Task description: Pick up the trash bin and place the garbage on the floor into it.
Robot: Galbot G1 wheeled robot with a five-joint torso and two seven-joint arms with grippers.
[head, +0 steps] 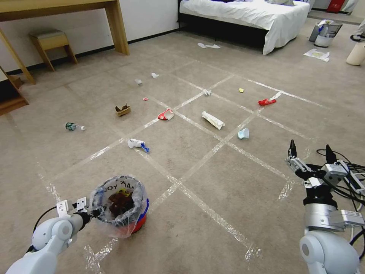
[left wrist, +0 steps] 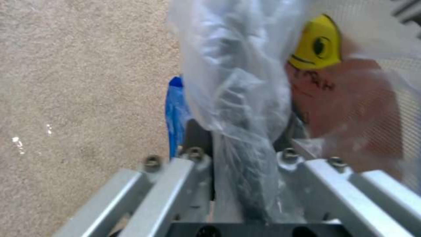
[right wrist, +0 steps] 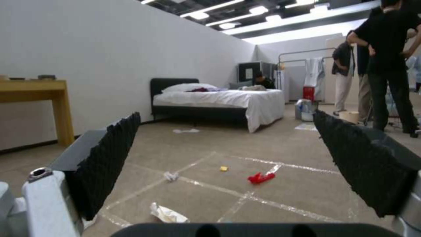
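Head view: trash bin [head: 122, 205] in left tool [head: 92, 210]

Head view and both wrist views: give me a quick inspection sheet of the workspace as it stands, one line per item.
Surface: beige carpet floor crossed by shiny tape strips.
Job's things: trash bin with clear liner, held at its rim; some trash inside.
Clutter: garbage scattered ahead, including red wrapper, white paper bag, pale blue mask, green bottle, brown cardboard.
Grippers: left gripper shut on the bin rim and liner; right gripper open, raised above the carpet, empty.
Cables: black bundle beside the right arm.
Surroundings: bed, wooden desk, stool.
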